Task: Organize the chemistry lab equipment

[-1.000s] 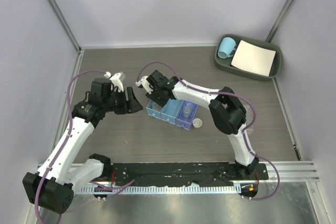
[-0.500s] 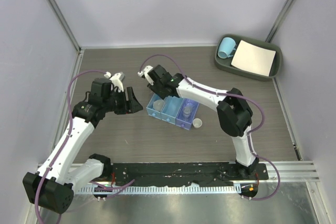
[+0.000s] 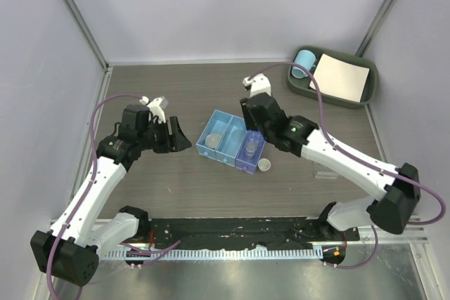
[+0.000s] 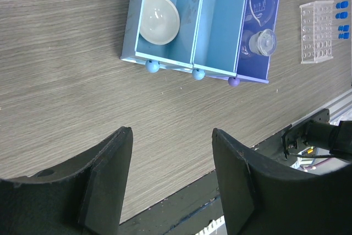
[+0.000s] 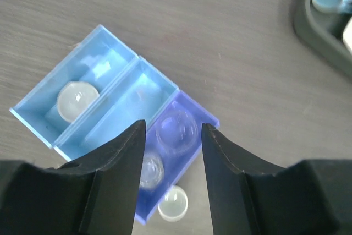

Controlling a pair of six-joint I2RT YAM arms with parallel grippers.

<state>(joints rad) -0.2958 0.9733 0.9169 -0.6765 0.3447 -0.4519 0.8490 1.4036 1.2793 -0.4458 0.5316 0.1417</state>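
Observation:
A blue three-compartment organizer [image 3: 232,144] lies mid-table. One white dish [image 3: 214,140] sits in its left compartment. Two clear beakers [image 3: 250,147] stand in the purple right compartment. The second white dish [image 3: 264,165] lies on the table beside that end. My right gripper [image 3: 252,130] is open and empty above the purple compartment; its view shows the beakers [image 5: 176,130] and the loose dish [image 5: 172,203] between its fingers. My left gripper [image 3: 179,135] is open and empty, left of the organizer. The clear tube rack [image 4: 317,38] and blue-capped tubes [image 4: 342,17] show best in the left wrist view.
A dark green tray [image 3: 295,86] at the back right holds the light-blue mug [image 3: 304,63] and the white paper sheet [image 3: 340,77]. A black base rail [image 3: 246,230] runs along the near edge. Grey walls close the left, back and right.
My right arm has swung from over the organizer's left end to its right side, unfolding to the right. The white dish now shows in the left compartment. The left arm has not moved.

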